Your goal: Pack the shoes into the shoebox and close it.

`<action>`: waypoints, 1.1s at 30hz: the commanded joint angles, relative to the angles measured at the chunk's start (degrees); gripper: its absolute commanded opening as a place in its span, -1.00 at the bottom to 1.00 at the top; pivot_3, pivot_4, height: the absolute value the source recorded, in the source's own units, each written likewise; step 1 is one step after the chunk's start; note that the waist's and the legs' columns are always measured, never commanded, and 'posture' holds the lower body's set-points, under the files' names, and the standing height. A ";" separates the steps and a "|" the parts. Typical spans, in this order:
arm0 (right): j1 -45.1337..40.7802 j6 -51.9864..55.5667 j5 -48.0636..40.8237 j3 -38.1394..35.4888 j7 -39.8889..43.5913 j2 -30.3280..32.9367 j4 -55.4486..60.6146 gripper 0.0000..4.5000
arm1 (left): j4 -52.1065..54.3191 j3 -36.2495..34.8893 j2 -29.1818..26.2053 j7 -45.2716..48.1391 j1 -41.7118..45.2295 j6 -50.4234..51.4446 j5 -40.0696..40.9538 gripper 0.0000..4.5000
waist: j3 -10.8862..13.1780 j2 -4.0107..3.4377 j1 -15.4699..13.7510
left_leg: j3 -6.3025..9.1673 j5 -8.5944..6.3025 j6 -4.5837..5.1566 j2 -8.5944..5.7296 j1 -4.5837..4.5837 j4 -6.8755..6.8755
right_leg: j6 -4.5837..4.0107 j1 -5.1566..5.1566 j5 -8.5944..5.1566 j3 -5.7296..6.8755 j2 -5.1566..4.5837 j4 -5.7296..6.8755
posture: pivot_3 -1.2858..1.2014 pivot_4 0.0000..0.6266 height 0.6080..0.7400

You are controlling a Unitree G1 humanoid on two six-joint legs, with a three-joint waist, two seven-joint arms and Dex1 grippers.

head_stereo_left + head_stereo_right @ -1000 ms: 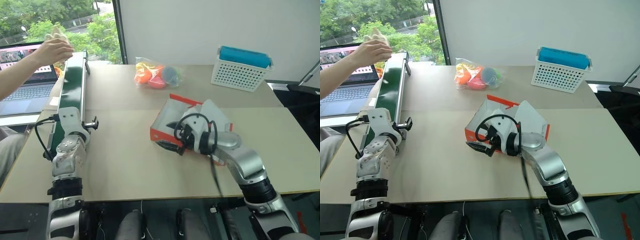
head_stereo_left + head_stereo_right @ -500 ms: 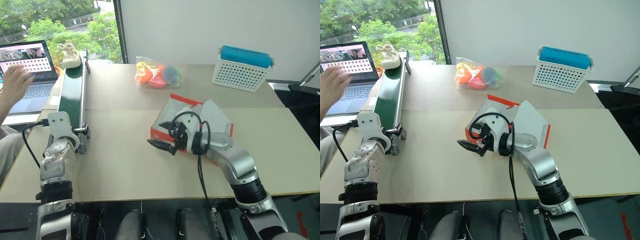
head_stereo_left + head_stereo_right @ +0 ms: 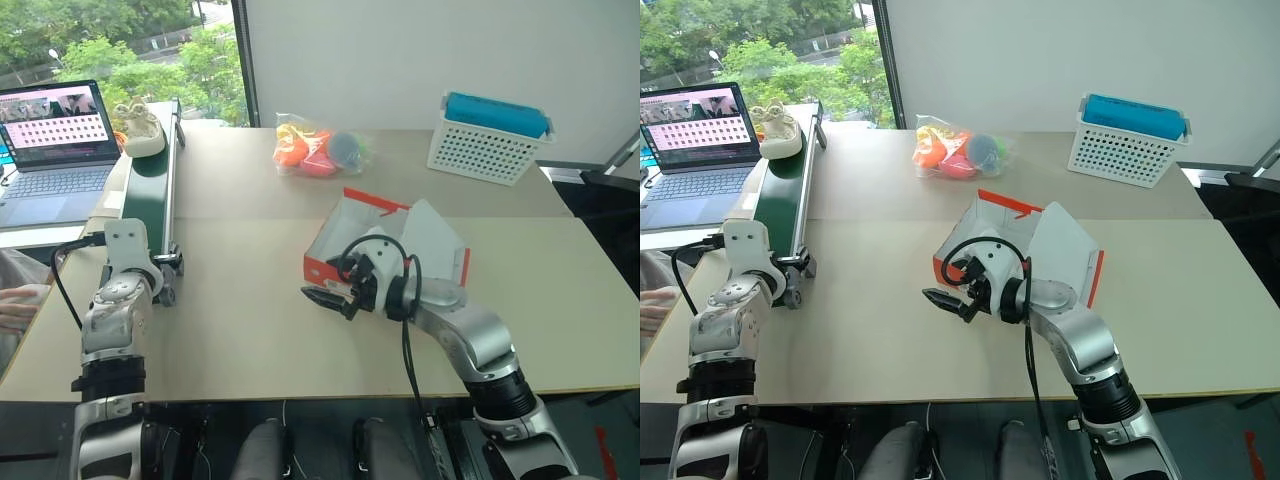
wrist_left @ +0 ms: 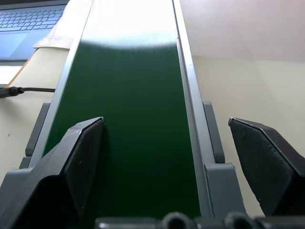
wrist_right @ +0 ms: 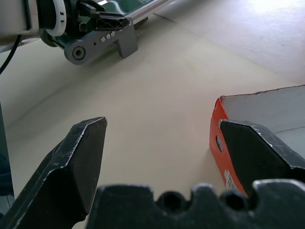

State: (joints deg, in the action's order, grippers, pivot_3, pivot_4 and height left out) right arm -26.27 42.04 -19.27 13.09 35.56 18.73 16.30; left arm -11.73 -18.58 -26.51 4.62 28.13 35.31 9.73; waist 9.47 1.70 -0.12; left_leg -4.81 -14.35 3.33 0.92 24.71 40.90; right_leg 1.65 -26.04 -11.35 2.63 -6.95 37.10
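Nearest the lower edge of the head views, a broad bare stretch of the counter (image 3: 250, 350) runs between the two arms, with free room down to its front edge. At lower left the left claw (image 3: 790, 283) stands with its fingers spread wide at the near end of the green conveyor belt (image 3: 150, 190), apart from anything. At centre, the right claw (image 3: 325, 300) is likewise spread wide and grips nothing; it hangs just beside the near left corner of the shoebox (image 3: 330, 262), pointing toward the frame's left.

The orange-red shoebox sits open at mid-frame, its white lid (image 3: 435, 235) tilted up to the right; the arm hides most of its inside, so what it holds cannot be told. Bare counter lies to its right out to the edge.

Farther up, one cream shoe (image 3: 138, 128) rests on the belt's far end at upper left, beside a laptop (image 3: 55, 135). A clear bag of toys (image 3: 315, 150) lies at upper centre, a white perforated basket (image 3: 490, 145) at upper right.
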 commanded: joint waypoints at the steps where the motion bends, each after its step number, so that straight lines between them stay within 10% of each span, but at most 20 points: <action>1: -0.40 0.26 0.12 -0.73 -1.03 0.14 2.00 0.97 | 1.34 0.14 -1.03 0.42 2.36 -0.24 -0.06 1.00 | 0.00 0.00 0.05 | 0.00 0.00 0.00 0.00 0.00 0.00 | 0.00 0.00 0.00 0.00 0.00 0.00 | 0.03 -0.52 0.38; 33: -1.14 -0.82 2.22 -0.46 -3.02 -0.56 -2.16 0.97 | 5.60 -1.27 -0.96 -3.44 3.97 -1.01 -1.08 1.00 | 0.01 0.02 0.34 | -0.01 0.01 -0.01 0.01 0.00 -0.01 | 0.00 -0.01 0.00 -0.01 0.01 0.00 | 0.03 -0.52 0.38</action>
State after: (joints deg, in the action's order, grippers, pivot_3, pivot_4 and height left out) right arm -26.35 42.04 -16.92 13.10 32.45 18.56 12.95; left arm -8.97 -18.97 -26.57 1.89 30.64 35.35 9.16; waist 9.48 1.71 0.22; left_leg -4.82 -14.34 3.32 0.93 24.71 40.89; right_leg 1.65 -26.05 -11.35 2.62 -6.93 37.10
